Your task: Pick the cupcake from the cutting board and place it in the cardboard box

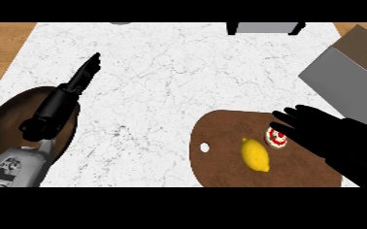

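A small cupcake (pixel 276 138) with white and red topping sits on the brown cutting board (pixel 222 136) at the lower right. My right hand (pixel 323 131) hovers just over its right side, fingers spread and open, partly hiding it. The grey-walled cardboard box (pixel 337 77) shows at the right edge, cut off by the view. My left hand (pixel 72 89) rests open at the left, fingers straight and pointing away over the white marble counter.
A yellow lemon (pixel 256 155) lies on the cutting board just left of the cupcake. A dark round object (pixel 22 104) lies under my left forearm. A grey and black appliance (pixel 265 27) stands at the counter's far edge.
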You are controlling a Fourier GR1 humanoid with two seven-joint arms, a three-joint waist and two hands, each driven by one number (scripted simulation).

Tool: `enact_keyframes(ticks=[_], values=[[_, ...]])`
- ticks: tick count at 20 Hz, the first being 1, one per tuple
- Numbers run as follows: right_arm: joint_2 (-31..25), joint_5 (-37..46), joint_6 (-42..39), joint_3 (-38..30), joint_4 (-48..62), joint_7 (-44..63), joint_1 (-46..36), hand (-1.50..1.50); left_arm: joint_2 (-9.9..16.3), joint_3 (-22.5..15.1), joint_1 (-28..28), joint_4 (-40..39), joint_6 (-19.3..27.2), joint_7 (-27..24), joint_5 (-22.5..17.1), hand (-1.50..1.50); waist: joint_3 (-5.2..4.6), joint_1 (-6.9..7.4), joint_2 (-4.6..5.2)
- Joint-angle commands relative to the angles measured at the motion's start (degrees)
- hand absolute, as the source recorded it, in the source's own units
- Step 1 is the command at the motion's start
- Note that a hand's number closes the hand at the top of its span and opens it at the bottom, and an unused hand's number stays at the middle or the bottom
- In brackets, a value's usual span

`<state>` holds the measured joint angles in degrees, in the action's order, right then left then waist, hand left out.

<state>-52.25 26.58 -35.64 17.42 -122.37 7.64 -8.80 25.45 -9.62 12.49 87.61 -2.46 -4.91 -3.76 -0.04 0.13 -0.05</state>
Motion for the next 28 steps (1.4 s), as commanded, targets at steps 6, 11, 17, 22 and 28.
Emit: enact_keyframes(ticks=[6,11,17,22,28], values=[[6.80,13.13,0.34,1.15,3.33,-1.26,1.11,-1.50,-1.97,4.21,1.92,-3.84,-4.12,-1.69,1.00,0.00,0.04,-0.21,0.06],[9.92,18.21,0.31,3.03,0.71,-1.24,5.14,-1.50,-6.53,1.35,0.02,2.01,-0.32,3.13,5.70,0.00,0.05,-0.31,-0.02],[12.77,27.23,3.31,5.53,8.84,-4.52,4.06,-1.50,-5.25,5.22,0.34,-2.13,-4.78,-0.88,5.39,0.00,0.04,-0.22,0.08],[18.14,30.85,5.84,5.31,14.97,-6.86,2.29,-1.50,-8.46,4.66,1.85,-2.03,-4.03,1.62,7.94,0.00,0.05,-0.22,0.06],[19.97,31.93,1.62,3.51,15.45,-9.53,2.21,-1.50,-9.60,4.79,-3.90,1.94,-4.54,-1.58,10.60,0.00,0.03,-0.04,0.01]])
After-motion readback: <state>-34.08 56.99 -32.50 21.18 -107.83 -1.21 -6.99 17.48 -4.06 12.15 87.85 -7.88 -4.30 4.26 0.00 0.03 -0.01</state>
